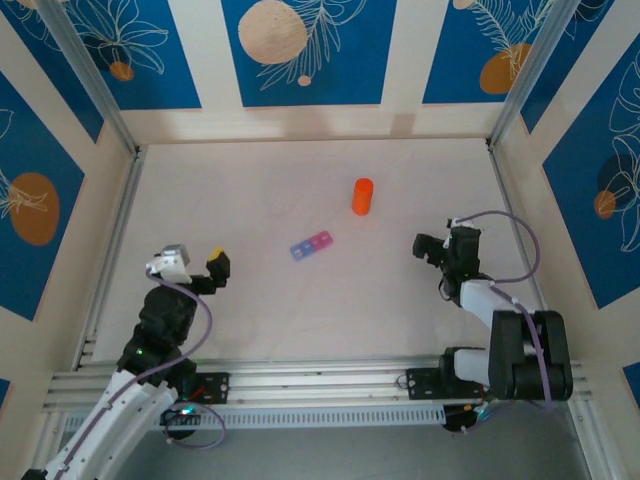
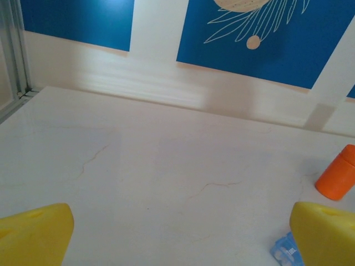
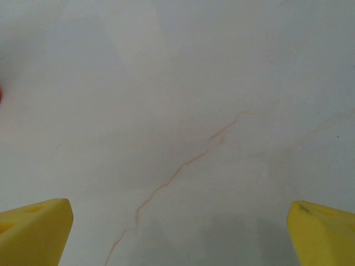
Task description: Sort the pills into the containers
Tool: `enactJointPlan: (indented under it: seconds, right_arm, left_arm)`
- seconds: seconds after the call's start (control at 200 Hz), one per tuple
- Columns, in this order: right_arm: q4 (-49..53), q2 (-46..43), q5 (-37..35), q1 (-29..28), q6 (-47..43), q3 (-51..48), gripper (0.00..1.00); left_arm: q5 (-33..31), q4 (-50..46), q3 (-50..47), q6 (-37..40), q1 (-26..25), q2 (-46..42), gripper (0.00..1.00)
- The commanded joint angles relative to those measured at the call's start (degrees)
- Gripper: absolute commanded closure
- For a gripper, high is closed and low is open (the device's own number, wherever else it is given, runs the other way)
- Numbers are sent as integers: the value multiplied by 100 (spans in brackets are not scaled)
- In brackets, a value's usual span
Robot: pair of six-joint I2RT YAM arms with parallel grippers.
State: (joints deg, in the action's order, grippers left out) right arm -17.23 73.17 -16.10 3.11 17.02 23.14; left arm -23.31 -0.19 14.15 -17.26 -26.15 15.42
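Near mid-table, found the containers (image 1: 311,245) lying flat on the table (image 1: 300,330), blue box toward the left arm, pink box at the far end. Saw the orange bottle (image 1: 362,196) standing upright beyond them, apart. Noted the left gripper (image 1: 195,266) spread wide and holding nothing, high above the table and well to the left of the strip, the blue box showing beside one finger in its wrist view. Noted the right gripper (image 1: 446,243) likewise wide and empty, over bare table off to the right.
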Motion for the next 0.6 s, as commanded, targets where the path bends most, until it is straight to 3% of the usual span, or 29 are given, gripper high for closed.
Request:
enactJointPlan:
  seconds: [0.0,0.115,0.39,0.51,0.595]
  right_arm:
    - [-835,394,399,222,569,351,1]
    - [-977,533,348,136,142,457,1]
    - [-4328,821,490,-346,-925,-990,1]
    - [-4805,1261,1196,-834,-1870,-1029,1]
    - [-5001,1386,956,-812,-1719,-1074,1]
  left_arm:
    - [-211,341,-89,-93,-17,43,0]
    - [-198,319,-84,-155,-18,94,0]
    - [-218,328,-84,-233,-20,88,0]
    - [-252,326,-95,-273,-21,90,0]
    - [-287,373,-108,-296,-21,106,0]
